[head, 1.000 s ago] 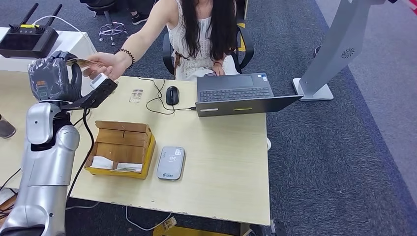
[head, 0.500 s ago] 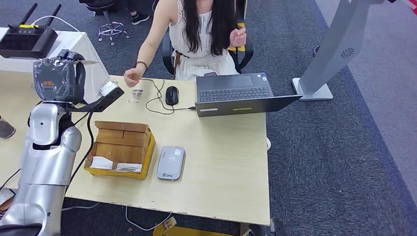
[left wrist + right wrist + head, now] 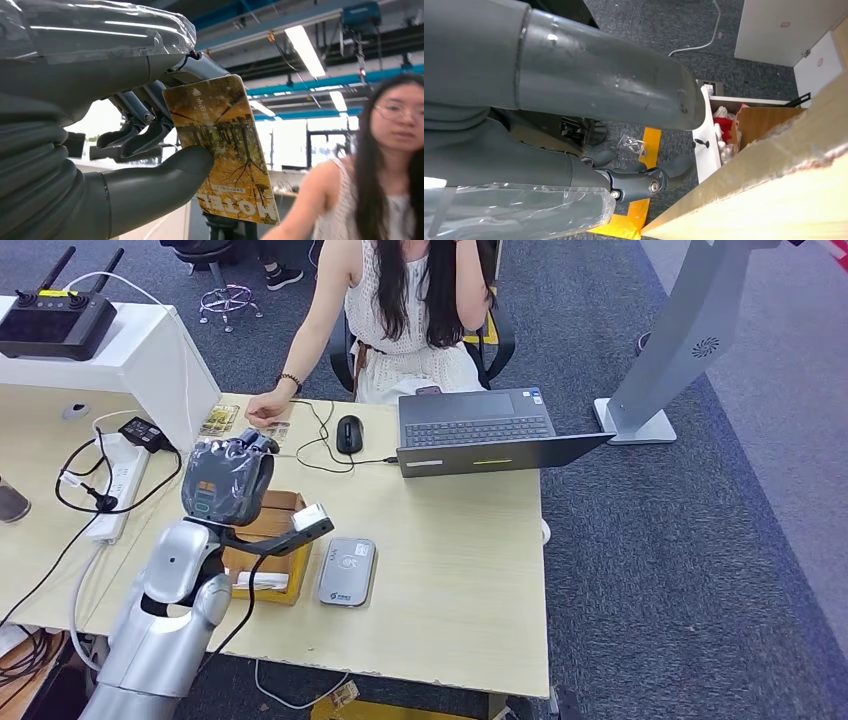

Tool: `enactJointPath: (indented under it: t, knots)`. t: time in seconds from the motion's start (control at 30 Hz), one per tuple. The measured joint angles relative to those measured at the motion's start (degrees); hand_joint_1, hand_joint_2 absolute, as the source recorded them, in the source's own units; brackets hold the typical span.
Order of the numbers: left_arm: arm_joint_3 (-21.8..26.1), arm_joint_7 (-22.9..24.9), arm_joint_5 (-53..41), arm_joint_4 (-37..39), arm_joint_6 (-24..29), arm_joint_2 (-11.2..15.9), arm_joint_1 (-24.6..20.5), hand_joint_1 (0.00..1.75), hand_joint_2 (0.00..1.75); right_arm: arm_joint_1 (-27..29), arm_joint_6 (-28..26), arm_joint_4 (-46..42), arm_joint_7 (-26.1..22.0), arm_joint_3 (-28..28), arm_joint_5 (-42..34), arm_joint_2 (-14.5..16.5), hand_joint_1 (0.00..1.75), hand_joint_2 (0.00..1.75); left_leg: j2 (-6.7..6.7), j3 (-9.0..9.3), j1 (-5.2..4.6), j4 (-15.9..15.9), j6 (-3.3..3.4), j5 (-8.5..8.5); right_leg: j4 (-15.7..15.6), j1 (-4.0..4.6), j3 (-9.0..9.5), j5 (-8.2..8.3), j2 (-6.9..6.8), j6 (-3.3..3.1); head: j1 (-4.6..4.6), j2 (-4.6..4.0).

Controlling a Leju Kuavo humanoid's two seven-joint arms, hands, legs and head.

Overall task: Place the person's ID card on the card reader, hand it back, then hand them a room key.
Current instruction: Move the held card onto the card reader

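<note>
I noted the left hand [image 3: 125, 145] pinched the ID card [image 3: 225, 150] (yellow, printed); the right hand [image 3: 574, 150] held nothing.

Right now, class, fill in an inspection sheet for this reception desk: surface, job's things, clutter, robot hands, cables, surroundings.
Surface: pale wooden desk, edge worn.
Job's things: yellow printed plastic card held by left robot hand; grey rounded card reader lies flat, nothing on it.
Clutter: brown cardboard box, open dark laptop, black mouse.
Robot hands: left pinches the card; right robot hand hangs below the desk edge, holding nothing.
Cables: black leads by white power strip.
Surroundings: seated person, grey carpet.
</note>
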Motion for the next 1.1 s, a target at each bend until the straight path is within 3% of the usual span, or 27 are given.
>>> enactJointPath:
  t: [0.27, 0.57, 1.1]
  knots:
    - [-6.8, 2.7, 0.3, -4.0, -6.6, -1.3, 3.7, 1.75, 1.75, 0.4, -0.1, 0.0, 0.4, 1.1, -2.2, 0.0, 0.0, 0.0, -0.02, -0.01, 0.01, 0.0, 0.0, 0.0, 0.0, 0.0, 0.0, 0.0, -0.04, 0.0, 0.0, 0.0]
    - [-9.6, 6.5, 0.3, -1.6, -13.7, -1.3, 3.9, 1.75, 1.75, 0.5, -0.1, 0.0, 1.2, 2.1, -3.6, 0.0, 0.0, 0.0, -0.02, -0.01, 0.01, 0.0, 0.0, 0.01, 0.0, 0.0, 0.0, 0.0, -0.04, 0.0, 0.01, 0.0]
    - [-11.1, 6.4, 1.3, 4.8, -15.9, -0.6, 3.8, 1.75, 1.75, 1.0, -0.4, 0.1, 1.3, 3.2, -3.9, -0.1, 0.0, 0.0, -0.02, -0.03, 0.01, 0.0, 0.0, 0.0, 0.0, 0.0, -0.02, 0.0, -0.04, 0.0, 0.0, 0.0]
